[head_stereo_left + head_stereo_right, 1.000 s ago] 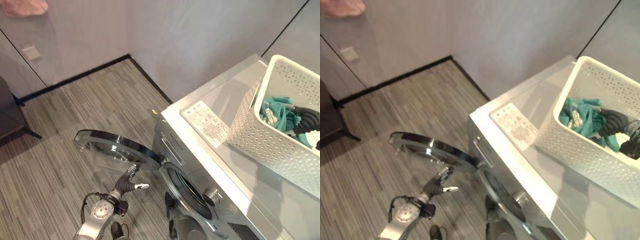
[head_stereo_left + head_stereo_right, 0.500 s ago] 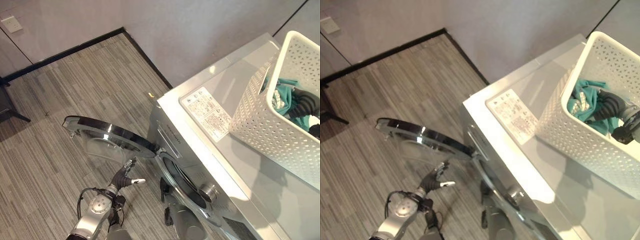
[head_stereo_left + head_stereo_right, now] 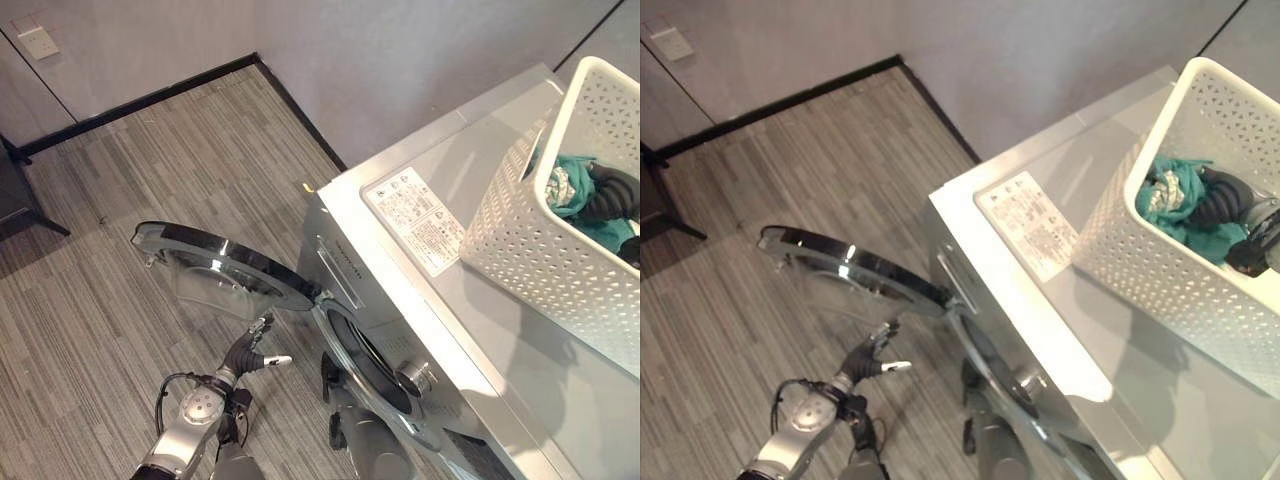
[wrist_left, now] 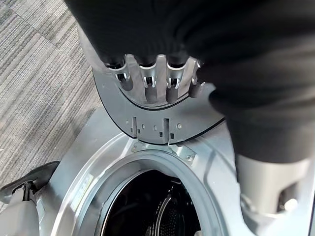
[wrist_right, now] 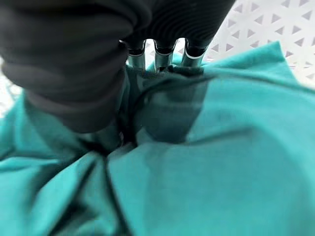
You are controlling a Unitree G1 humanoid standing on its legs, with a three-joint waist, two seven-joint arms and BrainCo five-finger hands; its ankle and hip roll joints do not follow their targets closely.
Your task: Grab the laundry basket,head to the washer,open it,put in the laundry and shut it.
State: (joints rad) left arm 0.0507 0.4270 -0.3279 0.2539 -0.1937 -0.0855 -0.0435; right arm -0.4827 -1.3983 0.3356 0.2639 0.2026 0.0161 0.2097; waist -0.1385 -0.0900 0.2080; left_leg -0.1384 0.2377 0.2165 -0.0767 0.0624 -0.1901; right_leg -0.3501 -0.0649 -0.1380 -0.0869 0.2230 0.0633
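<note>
- The white perforated plastic laundry basket [image 3: 1160,290] stands on the flat grey top of the silver front-loading washer [image 3: 470,330], towards its far right part, beside a printed white label [image 3: 418,218].
- Inside the basket lies the laundry, a crumpled teal cloth garment [image 3: 1170,195], and the right hand [image 3: 1225,200] has its dark ribbed cover down among the folds.
- From the right wrist view the silver fingers [image 5: 161,58] go into the teal fabric and the cloth bunches around them; whether they have closed on it I cannot tell, since the tips are buried.
- The washer's round glass door with a chrome rim [image 3: 225,270] is swung wide open over the striped grey carpet floor [image 3: 120,200], so the dark drum opening [image 4: 152,206] is free to receive the load.
- The left hand [image 3: 255,352] hangs low by the door's hinge side, its fingers loosely spread and holding nothing; the left wrist view shows them just short of the door's edge.
- I would judge the garment light, soft and limp: it will sag and trail when lifted, and a loose corner could catch on the basket's rim.
- Best taken by a thick bunch of folds near the middle, gathered deep in the hand, not by a thin edge that could slip through.
</note>
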